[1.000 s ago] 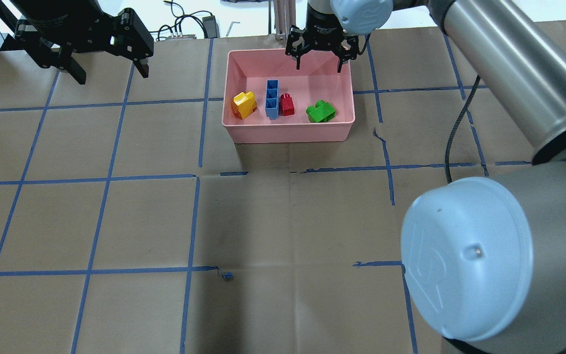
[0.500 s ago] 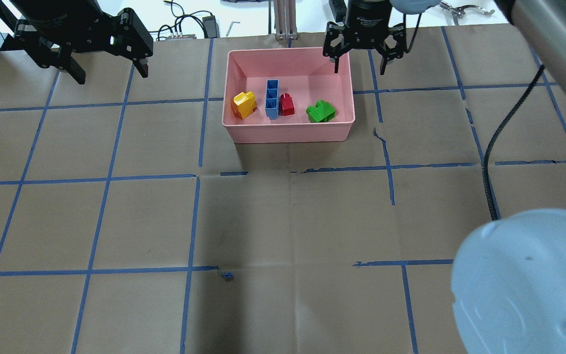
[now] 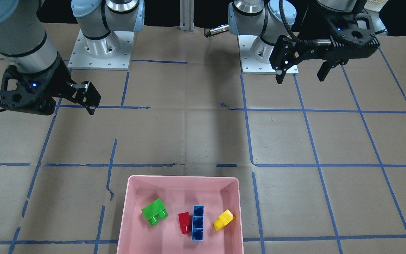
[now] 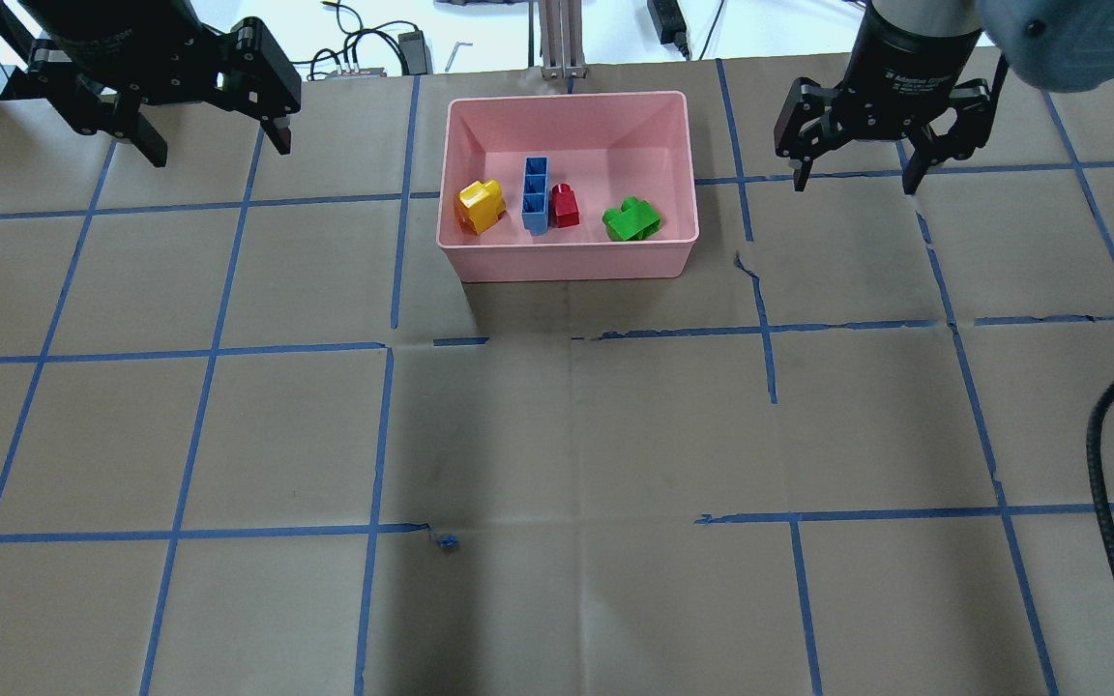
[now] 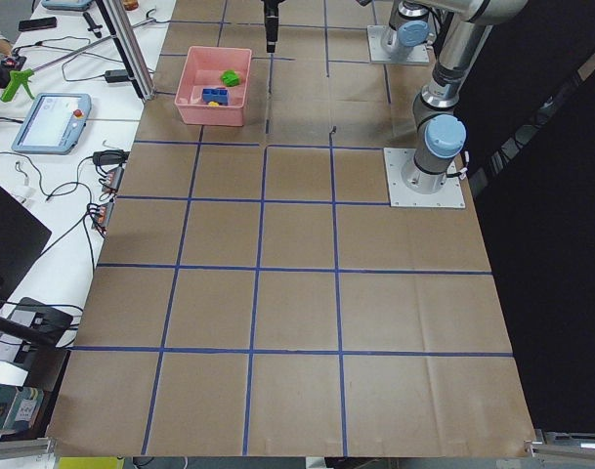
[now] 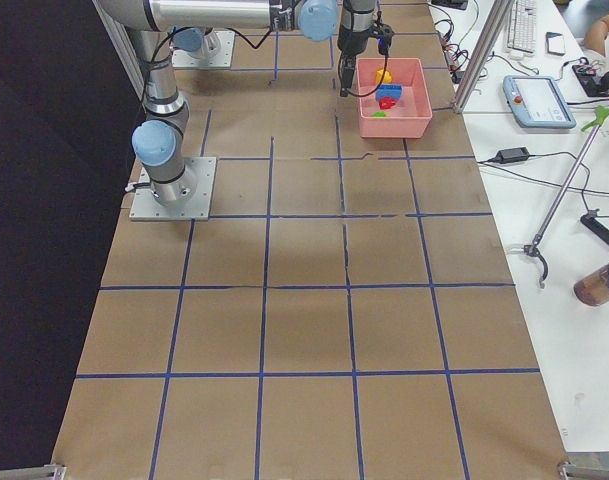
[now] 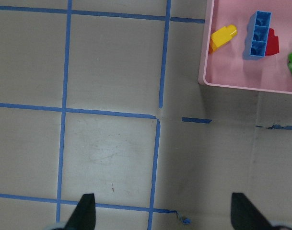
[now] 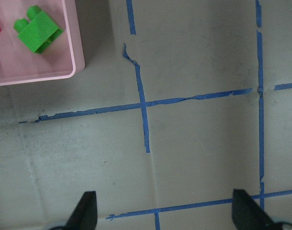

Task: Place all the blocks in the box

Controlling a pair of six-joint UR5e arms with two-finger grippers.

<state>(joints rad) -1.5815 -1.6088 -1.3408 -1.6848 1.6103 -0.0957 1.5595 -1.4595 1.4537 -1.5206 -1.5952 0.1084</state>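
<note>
Overhead exterior shows the box (image 4: pixel 567 261) at the middle of the far edge of the table (image 4: pixel 557 435). All four blocks are seen inside: yellow block (image 4: pixel 480 206), blue block (image 4: pixel 536 194), red block (image 4: pixel 565 205) just beside it, green block (image 4: pixel 632 219) apart. The right gripper (image 4: pixel 854 182), spread wide and empty, hangs toward the far right corner; the left gripper (image 4: pixel 219 145), likewise wide and empty, toward the far left. The task is judged done, so any retreat should be kept high and clear of the box.
</note>
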